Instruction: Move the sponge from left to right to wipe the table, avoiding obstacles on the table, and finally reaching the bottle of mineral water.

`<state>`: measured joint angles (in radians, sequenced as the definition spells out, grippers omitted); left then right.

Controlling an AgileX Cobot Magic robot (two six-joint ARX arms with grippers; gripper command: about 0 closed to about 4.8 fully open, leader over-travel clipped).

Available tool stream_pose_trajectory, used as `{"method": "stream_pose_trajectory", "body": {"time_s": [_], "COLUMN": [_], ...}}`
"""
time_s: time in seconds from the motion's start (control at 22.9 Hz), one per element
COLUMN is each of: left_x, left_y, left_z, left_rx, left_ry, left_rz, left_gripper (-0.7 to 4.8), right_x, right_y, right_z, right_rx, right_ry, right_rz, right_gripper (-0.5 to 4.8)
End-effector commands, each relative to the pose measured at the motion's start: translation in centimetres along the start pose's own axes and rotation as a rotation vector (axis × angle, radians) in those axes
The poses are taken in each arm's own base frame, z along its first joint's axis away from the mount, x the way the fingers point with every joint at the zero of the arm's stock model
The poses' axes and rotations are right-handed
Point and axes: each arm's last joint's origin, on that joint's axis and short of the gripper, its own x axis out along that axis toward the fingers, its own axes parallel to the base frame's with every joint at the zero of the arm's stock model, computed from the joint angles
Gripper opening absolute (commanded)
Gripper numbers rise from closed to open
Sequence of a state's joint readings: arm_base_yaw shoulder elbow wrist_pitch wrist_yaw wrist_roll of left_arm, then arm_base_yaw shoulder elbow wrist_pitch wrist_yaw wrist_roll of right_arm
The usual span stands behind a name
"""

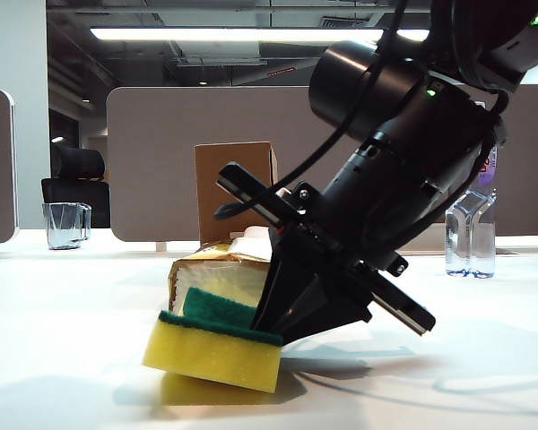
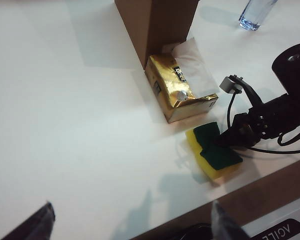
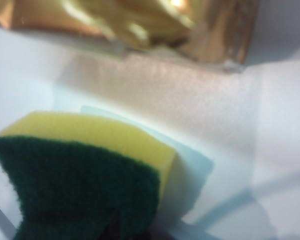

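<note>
The right gripper (image 2: pixel 221 141) was clamped on the sponge (image 1: pixel 213 347), which sat tilted, one edge lifted off the white table (image 1: pixel 54 340). The gold tissue pack (image 2: pixel 179 89) lay just beyond the pincer, the cardboard box (image 2: pixel 152 25) behind that. The left gripper (image 2: pixel 132 220) hung apart, well clear. Judged step: grasp complete, wipe not begun. The next move called for pressing the sponge flat, then skirting both obstacles toward the mineral water bottle (image 1: pixel 472 224), far off.

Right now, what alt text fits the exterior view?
The right tool is shut on the sponge, whose near end tilts up off the white table. Just behind stand the gold tissue pack and brown cardboard box; the water bottle is far right, a glass cup far left.
</note>
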<state>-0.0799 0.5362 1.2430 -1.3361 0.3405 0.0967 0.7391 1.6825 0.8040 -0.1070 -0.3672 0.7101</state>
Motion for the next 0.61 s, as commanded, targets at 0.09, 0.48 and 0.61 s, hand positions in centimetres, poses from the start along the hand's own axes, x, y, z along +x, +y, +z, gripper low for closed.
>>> {"method": "stream_pose_trajectory", "body": {"time_s": [0.09,0.48,0.61], "left_x": [-0.1,-0.1,-0.1], "left_y": [0.0,-0.1,-0.1], "left_z": [0.1,0.2,0.2], "left_rx": [0.003,0.006,0.007], "left_ry": [-0.009,-0.019,-0.021], "left_rz": [-0.009,-0.036,-0.035], "left_gripper": [4.04,4.04,4.04], "right_x": [0.4,0.2,-0.1], "right_y": [-1.2,-1.9,-2.5], "right_z": [-0.8,-1.3,-1.4], "right_rx": [0.024,-0.002,0.006], "right_ry": [0.025,0.066,0.078], "right_rz": [-0.125,-0.215,-0.274], "right_gripper": [-0.08,-0.08,-0.08]}}
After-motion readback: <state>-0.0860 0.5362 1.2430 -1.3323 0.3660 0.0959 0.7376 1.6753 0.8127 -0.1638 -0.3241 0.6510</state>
